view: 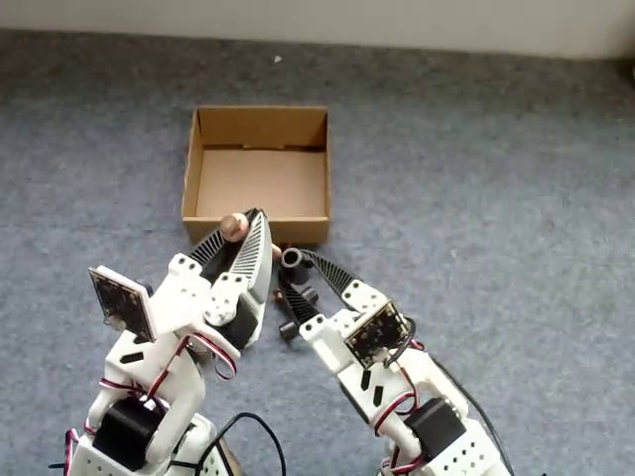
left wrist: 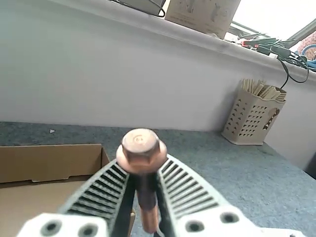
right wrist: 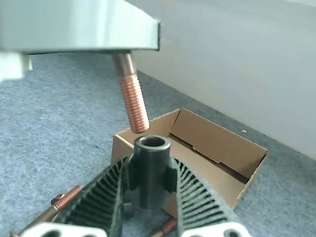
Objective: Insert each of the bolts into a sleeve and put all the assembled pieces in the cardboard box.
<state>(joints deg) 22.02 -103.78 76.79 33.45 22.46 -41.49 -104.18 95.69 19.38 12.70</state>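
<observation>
In front of the cardboard box (view: 190, 169), over the grey carpet (view: 476, 178), the two arms stand side by side with their claws close together.

Left gripper (view: 241, 233): clamped on a copper-coloured bolt (view: 234, 226). In the left wrist view the ribbed fingers (left wrist: 98, 190) press the shank from both sides, and the flanged hex head (left wrist: 140, 145) sits proud above the fingertips. The threaded end hangs below the claw, slightly tilted, as the right wrist view shows (right wrist: 134, 106).

Right gripper (view: 298, 273): gripping a black sleeve (view: 293, 259). The sleeve (right wrist: 150, 168) stands upright between the ribbed fingers (right wrist: 197, 197), its open bore facing up.

Relation of parts: the bolt's threaded tip is just above the sleeve's rim, slightly off to one side of the bore. It has not entered the sleeve. Whether tip and rim touch cannot be told.

Box: upright, open at the top, just beyond both claws. From above, the bolt head lies over its near wall. The right wrist view shows the box (right wrist: 217, 148) behind the sleeve.

Loose items: another bolt (right wrist: 64, 200) lies flat on the carpet beside the right gripper. Dark pieces (view: 301, 297) lie between the two arms, too small to identify.

Background: a perforated holder (left wrist: 252, 118) stands against the wall
</observation>
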